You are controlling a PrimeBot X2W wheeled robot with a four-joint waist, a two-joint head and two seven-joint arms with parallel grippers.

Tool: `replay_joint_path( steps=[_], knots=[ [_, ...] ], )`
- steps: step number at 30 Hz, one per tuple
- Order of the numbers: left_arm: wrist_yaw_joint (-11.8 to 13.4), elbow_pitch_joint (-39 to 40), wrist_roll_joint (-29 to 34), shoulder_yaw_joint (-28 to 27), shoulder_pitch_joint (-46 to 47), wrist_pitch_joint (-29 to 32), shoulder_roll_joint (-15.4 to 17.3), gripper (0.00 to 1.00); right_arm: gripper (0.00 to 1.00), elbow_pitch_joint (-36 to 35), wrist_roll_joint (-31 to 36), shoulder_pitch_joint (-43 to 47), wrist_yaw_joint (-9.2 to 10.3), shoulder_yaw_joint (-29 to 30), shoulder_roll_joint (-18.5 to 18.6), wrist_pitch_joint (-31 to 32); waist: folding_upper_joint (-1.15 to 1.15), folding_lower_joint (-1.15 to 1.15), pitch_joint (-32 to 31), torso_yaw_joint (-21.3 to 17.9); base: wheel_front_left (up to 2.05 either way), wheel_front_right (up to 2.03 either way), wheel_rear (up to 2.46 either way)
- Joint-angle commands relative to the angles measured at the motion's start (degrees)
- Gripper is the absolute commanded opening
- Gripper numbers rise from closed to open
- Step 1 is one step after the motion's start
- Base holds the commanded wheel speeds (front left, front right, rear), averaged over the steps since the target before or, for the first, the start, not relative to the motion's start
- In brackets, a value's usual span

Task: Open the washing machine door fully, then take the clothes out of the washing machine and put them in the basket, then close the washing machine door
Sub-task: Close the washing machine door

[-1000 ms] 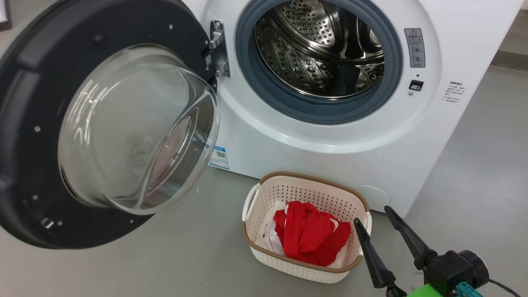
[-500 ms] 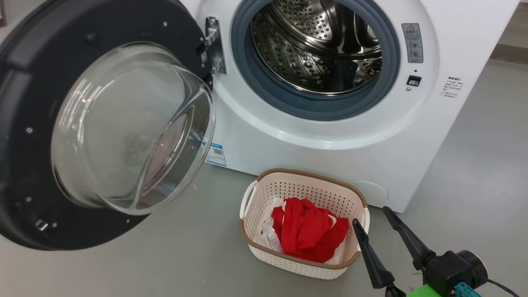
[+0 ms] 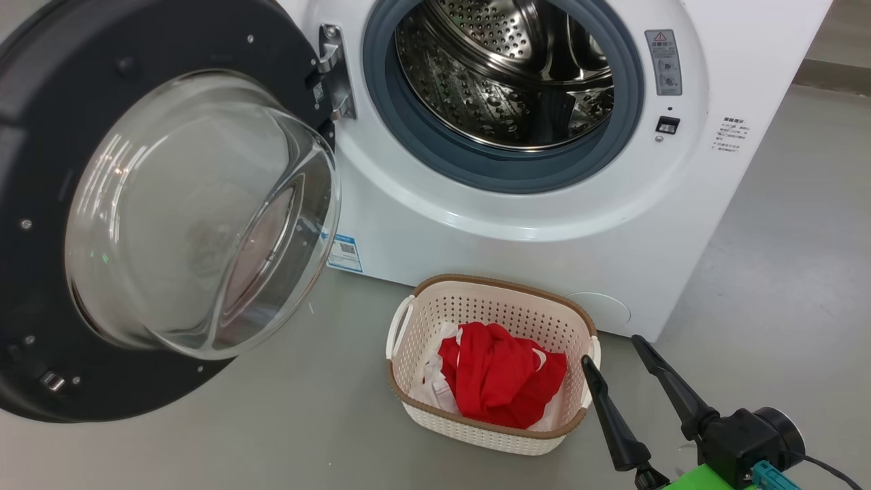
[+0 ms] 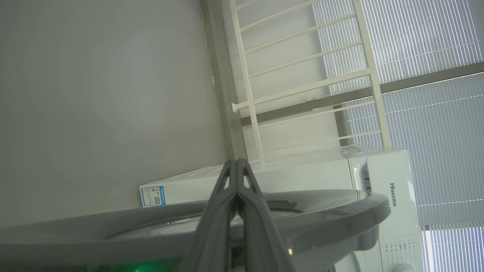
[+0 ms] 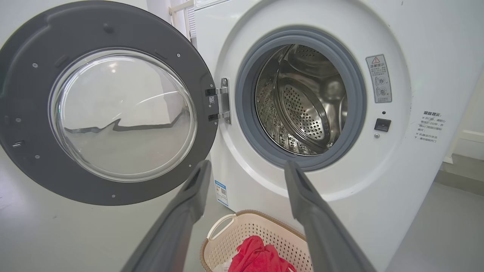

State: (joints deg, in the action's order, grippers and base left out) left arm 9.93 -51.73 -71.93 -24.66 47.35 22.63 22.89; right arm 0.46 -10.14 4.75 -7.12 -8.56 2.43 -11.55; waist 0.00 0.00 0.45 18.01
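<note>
The washing machine door (image 3: 54, 102) stands swung wide open at the left, its glass bowl (image 3: 197, 211) bulging toward me. In the white washing machine (image 3: 517, 231) the steel drum (image 3: 503, 75) shows no cloth. The basket (image 3: 490, 280) sits on the floor in front of it, holding the clothes: a red heap (image 3: 500, 384) and a white piece (image 3: 429, 388). My right gripper (image 3: 612, 350) hangs open just right of the basket, holding nothing. The right wrist view looks at the door (image 5: 30, 75), drum (image 5: 306, 105) and basket (image 5: 257, 230). My left gripper (image 4: 235, 162) is shut, beside the door's outer edge (image 4: 321, 211).
Grey floor (image 3: 272, 422) spreads under the door and around the basket. A skirting edge (image 3: 830, 75) runs behind the machine at the right. The left wrist view shows a white railing (image 4: 302, 90) and window blinds (image 4: 435, 37) beyond the machine.
The whole head picture has slid a little left, so the camera has moved. The right gripper stays open at the same spot in view. The clothes and basket have not shifted.
</note>
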Motion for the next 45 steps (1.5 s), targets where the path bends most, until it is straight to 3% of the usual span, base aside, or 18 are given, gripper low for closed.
replay_joint_path(
  steps=[1,13,23,45],
  knots=[
    [-1.0,1.0,0.2,-0.1,2.0,1.4,3.6,0.00,1.00,-1.6,0.3,-2.2,-0.36,-1.4,0.4,-0.2,0.00,0.00,0.1,0.1,0.00,0.00,0.00],
    [-2.2,2.8,-0.6,1.8,0.6,7.6,2.2,0.00,1.00,-1.3,-0.3,-2.5,-0.36,-1.1,0.4,-0.9,0.00,0.00,0.4,0.8,0.00,0.00,0.00],
    [-2.5,8.4,-3.1,1.6,-1.3,10.9,-1.6,0.00,1.00,-0.7,-0.7,-2.6,-0.36,-0.8,0.4,-1.6,0.00,0.00,0.3,1.5,0.00,0.00,0.00],
    [2.6,25.4,-5.1,2.8,-9.2,15.4,-8.8,0.00,1.00,0.2,-1.6,-3.1,-0.36,-0.8,0.4,-2.6,0.00,0.00,0.7,1.7,0.00,0.00,0.00]
  ],
)
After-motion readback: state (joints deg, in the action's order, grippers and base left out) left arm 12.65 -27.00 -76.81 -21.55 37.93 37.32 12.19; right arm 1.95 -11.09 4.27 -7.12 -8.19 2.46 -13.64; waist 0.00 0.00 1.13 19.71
